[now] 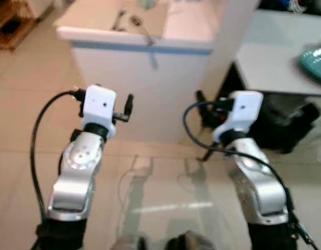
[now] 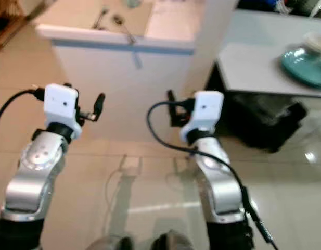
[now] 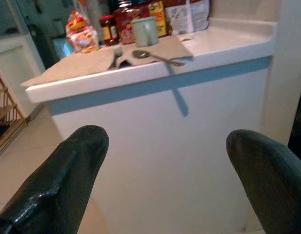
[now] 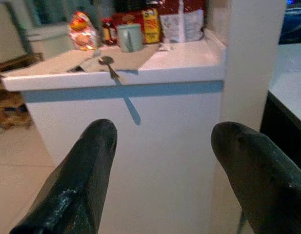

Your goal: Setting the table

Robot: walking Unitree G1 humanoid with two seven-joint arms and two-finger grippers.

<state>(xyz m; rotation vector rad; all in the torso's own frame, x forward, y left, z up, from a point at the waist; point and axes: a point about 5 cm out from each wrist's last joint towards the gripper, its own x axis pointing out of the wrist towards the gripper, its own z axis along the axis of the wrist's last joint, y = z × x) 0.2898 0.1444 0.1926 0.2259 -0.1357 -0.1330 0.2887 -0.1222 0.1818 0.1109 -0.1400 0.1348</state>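
Observation:
A spoon (image 1: 142,28) and a fork (image 1: 118,20) lie on a tan mat (image 3: 87,63) on top of the white counter (image 1: 139,44) ahead. A pale green mug (image 3: 144,31) stands behind them on the mat. A teal plate (image 2: 303,65) sits on the grey table (image 1: 274,57) to the right. Both arms are raised before the counter's front, a little above the height of its top. My left gripper (image 3: 167,144) is open and holds nothing. My right gripper (image 4: 165,134) is open too, its fingers (image 4: 91,161) wide apart, facing the counter front.
Jars and food packets (image 3: 140,14) line the back of the counter. A white pillar (image 1: 230,47) stands between counter and table. A black bag (image 1: 285,125) lies under the table. A wooden rack (image 1: 9,23) stands far left. Tiled floor lies below.

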